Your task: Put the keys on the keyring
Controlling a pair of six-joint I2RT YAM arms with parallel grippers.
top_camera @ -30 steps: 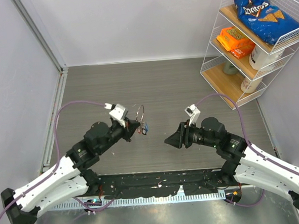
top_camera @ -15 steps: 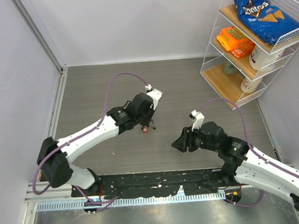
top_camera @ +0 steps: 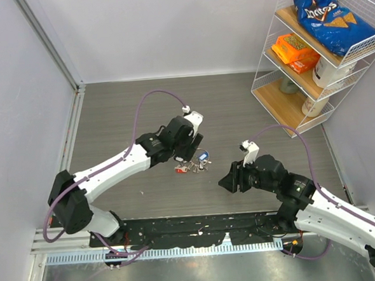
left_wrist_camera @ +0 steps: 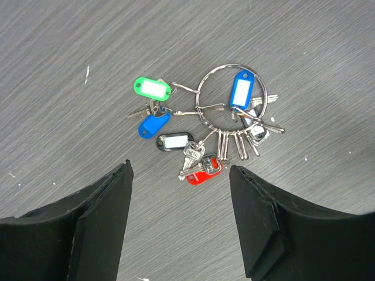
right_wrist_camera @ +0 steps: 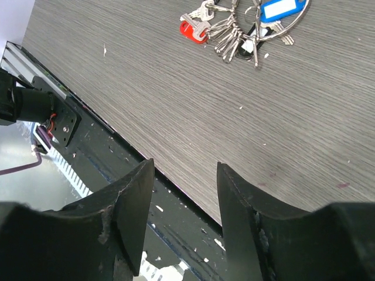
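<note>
The keys (left_wrist_camera: 202, 151) lie in a bunch on the grey table, threaded on the round silver keyring (left_wrist_camera: 205, 82). Green (left_wrist_camera: 152, 88), blue (left_wrist_camera: 241, 89) and black (left_wrist_camera: 174, 141) tags and a red one (left_wrist_camera: 199, 177) fan out from the ring. My left gripper (left_wrist_camera: 180, 170) hangs just above the bunch, open, with nothing between its fingers. In the top view the bunch (top_camera: 193, 165) lies right below the left gripper (top_camera: 189, 152). My right gripper (top_camera: 224, 181) is open and empty, a little to the right of the bunch. The right wrist view shows the keys (right_wrist_camera: 234, 29) far ahead of that gripper (right_wrist_camera: 185, 165).
A white wire shelf rack (top_camera: 267, 65) stands at the back right with a blue chip bag (top_camera: 323, 14) and orange boxes (top_camera: 295, 50). A black rail (right_wrist_camera: 105, 146) runs along the table's near edge. Grey walls close off the left and back.
The left arm came down a little over the table's middle with the key bunch, set it down and opened. The right gripper shifted slightly.
</note>
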